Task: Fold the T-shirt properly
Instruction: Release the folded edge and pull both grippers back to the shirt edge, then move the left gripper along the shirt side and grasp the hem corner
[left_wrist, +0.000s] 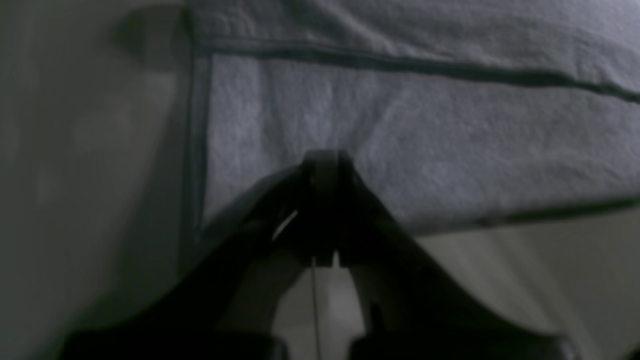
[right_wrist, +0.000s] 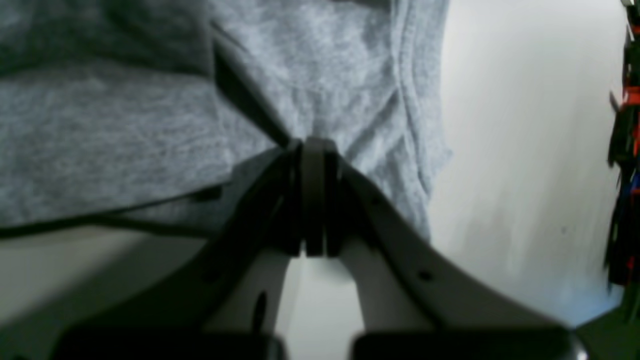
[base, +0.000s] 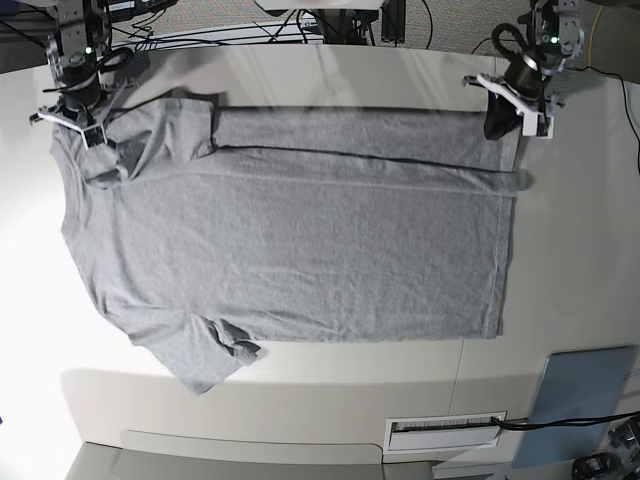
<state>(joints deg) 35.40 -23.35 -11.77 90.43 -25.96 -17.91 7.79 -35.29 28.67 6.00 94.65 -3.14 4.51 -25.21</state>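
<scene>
The heather-grey T-shirt (base: 300, 250) lies spread plain side up on the white table (base: 575, 260), hem to the right and sleeves to the left. Its far strip is doubled over toward the front. My left gripper (base: 497, 128) is at the far right hem corner. In the left wrist view its fingers (left_wrist: 325, 157) are shut on the T-shirt (left_wrist: 450, 140), whose edge hangs a little off the table. My right gripper (base: 100, 150) is at the far left shoulder. In the right wrist view it (right_wrist: 314, 145) is shut on the T-shirt (right_wrist: 100, 140), and the cloth puckers at the tips.
A bluish-grey flat panel (base: 585, 395) lies at the front right corner of the table. A white slotted plate (base: 445, 432) sits at the front edge. Cables (base: 250, 35) run behind the table. Coloured clutter (right_wrist: 625, 150) shows past the table's side in the right wrist view.
</scene>
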